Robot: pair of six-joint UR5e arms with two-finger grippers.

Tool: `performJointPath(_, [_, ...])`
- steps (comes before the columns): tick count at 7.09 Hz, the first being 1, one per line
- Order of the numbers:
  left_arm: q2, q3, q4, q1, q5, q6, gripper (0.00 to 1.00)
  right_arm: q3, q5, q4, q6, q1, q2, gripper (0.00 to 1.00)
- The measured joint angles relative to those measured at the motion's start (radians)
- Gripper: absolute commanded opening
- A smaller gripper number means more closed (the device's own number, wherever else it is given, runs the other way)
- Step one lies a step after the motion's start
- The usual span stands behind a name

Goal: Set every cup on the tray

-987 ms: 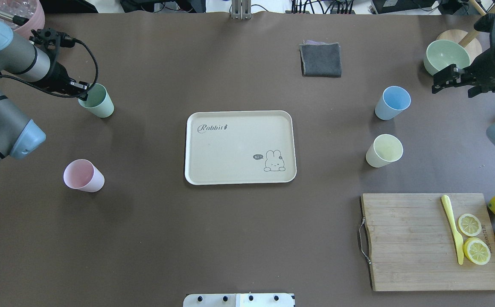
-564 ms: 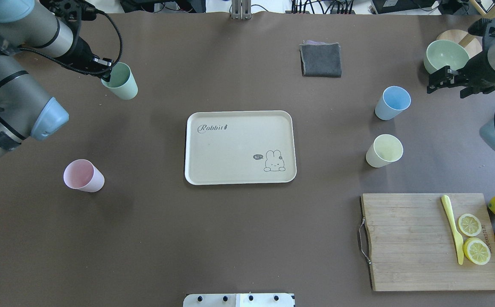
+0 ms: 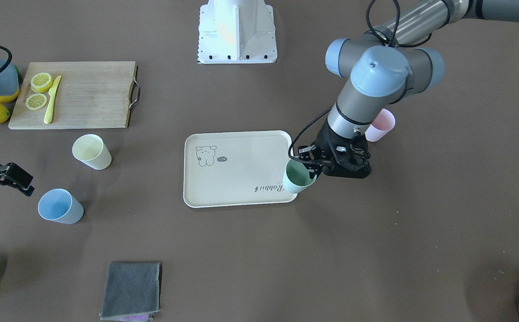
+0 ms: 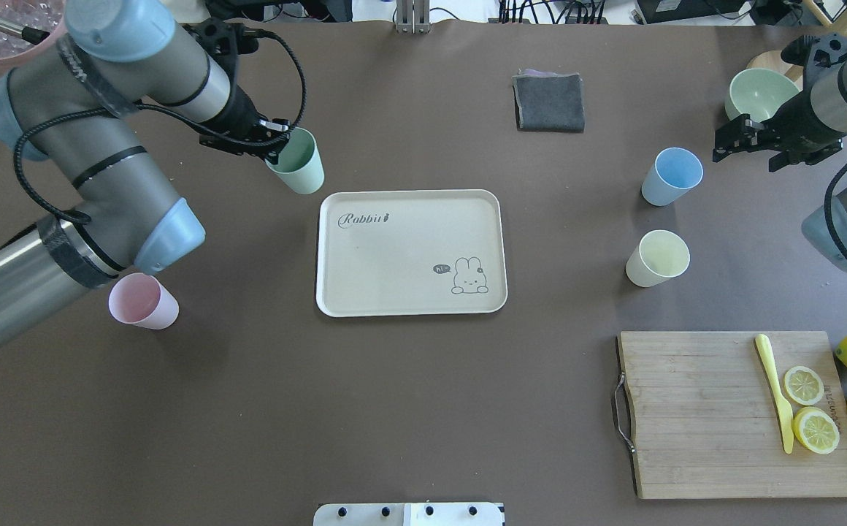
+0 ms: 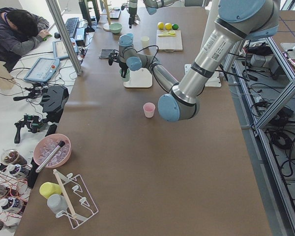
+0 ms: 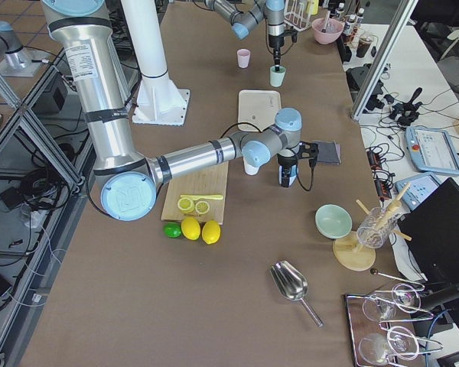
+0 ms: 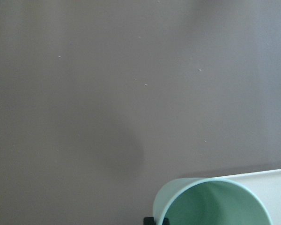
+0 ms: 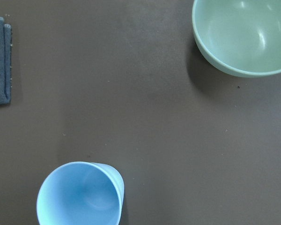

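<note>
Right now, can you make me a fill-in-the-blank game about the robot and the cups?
The cup in the left gripper is ____.
The blue cup stands nearest the ____ cup.
The knife lies on the wooden ____.
Missing words: green, yellow, board.

- The cream "Rabbit" tray is laid flat at mid-table.
- The mint green cup is held upright, raised, at its 10 o'clock corner.
- Standing upright on the table are the pink cup at 8 o'clock, the blue cup at 2 and the yellow cup at 3.
</note>
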Motion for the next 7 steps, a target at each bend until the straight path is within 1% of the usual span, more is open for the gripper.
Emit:
performJointPath(2, [-0.032, 0.049, -0.008, 0.064, 0.078, -0.041, 0.00, -0.002, 0.000, 0.000, 0.006, -0.005, 0.002, 0.95])
performJointPath(3, [-0.040, 0.064, -0.011, 0.075, 0.104, -0.048, 0.38, -0.003, 0.000, 0.000, 0.012, -0.010, 0.004, 0.95])
performJointPath(4, [-0.044, 0.069, -0.013, 0.080, 0.115, -0.048, 0.95, -0.008, -0.001, 0.000, 0.026, -0.018, 0.012, 0.95])
performJointPath(5, [-0.046, 0.066, -0.013, 0.081, 0.119, -0.043, 0.98, -0.014, -0.003, -0.001, 0.045, -0.029, 0.021, 0.93])
performJointPath(7, [-0.047, 0.033, -0.009, 0.072, 0.118, -0.034, 0.98, -0.028, -0.001, -0.008, 0.056, -0.038, 0.037, 0.91])
